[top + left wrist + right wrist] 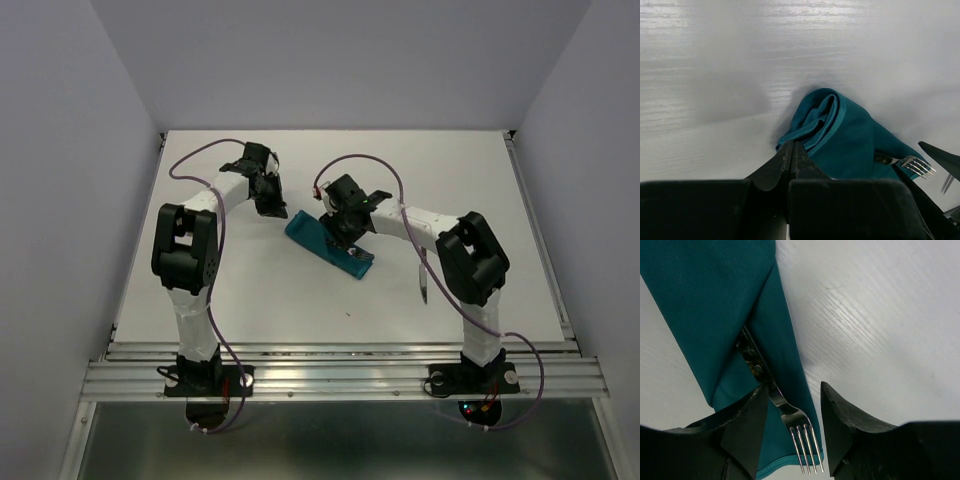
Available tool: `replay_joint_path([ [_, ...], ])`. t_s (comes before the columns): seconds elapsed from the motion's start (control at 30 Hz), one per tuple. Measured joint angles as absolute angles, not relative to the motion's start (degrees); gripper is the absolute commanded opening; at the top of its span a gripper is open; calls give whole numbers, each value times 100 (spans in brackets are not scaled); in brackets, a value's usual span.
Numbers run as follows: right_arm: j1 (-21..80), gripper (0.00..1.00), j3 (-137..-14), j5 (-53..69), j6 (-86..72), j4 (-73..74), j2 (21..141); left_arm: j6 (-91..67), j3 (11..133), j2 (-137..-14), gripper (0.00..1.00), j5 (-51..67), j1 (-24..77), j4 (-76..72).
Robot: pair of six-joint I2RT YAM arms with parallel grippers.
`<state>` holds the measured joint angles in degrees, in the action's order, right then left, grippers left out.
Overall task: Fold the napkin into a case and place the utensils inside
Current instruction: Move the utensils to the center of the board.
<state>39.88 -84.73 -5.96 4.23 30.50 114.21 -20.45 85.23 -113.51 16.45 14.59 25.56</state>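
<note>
Mid table, the case lies 10-to-4 o'clock with the fork tucked in, tines out the 4 o'clock end, right jaws released astride them, left jaws clenched at the 10 o'clock end, just clear of the cloth.

A white table carries the folded teal case and a knife.

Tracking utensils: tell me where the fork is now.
Right wrist view: the fork lies tucked in the teal napkin, tines poking out between the fingers of the open right gripper.
</note>
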Motion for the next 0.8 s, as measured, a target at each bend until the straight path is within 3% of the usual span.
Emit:
replay_joint_path([
  [0.53, 4097, 44, -8687, -276, 666, 3159, 11596, -2045, 8521, -11351, 5, 1649, 1439, 2554],
  [0.8, 4136, 45, -8621, -235, 666, 3157, 11598, -2045, 8521, -11351, 5, 1656, 1439, 2554],
])
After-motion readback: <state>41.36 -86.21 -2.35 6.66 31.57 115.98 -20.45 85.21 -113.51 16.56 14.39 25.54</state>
